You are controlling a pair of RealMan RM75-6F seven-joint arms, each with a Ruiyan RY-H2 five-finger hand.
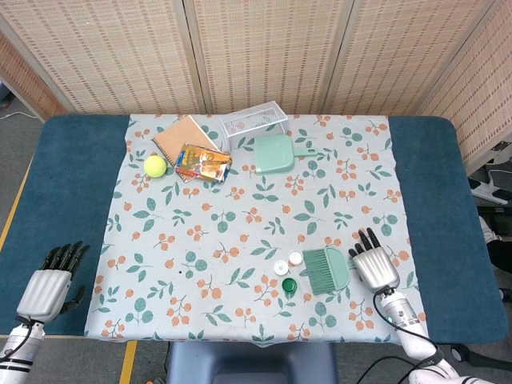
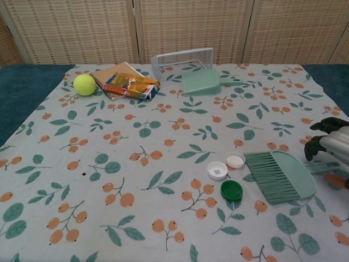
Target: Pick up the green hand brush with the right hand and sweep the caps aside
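head view: right robot hand (image 1: 375, 267) hovers open over green hand brush (image 1: 326, 270) handle.

1. A staged test space, not a lived-in room: woven folding screens (image 1: 264, 48) close off the twelve o'clock side.
2. A blue table (image 1: 68, 184) carries a leaf-print cloth (image 1: 216, 232).
3. Bare grey floor (image 1: 16, 164) shows at nine o'clock.

tennis ball (image 1: 155, 166) – far from both hands | notebook (image 1: 182, 134) under snack packet (image 1: 203, 162) | wire basket (image 1: 254, 120) | green dustpan (image 1: 274, 153) | floral cloth (image 1: 200, 232) on bench (image 1: 68, 176)
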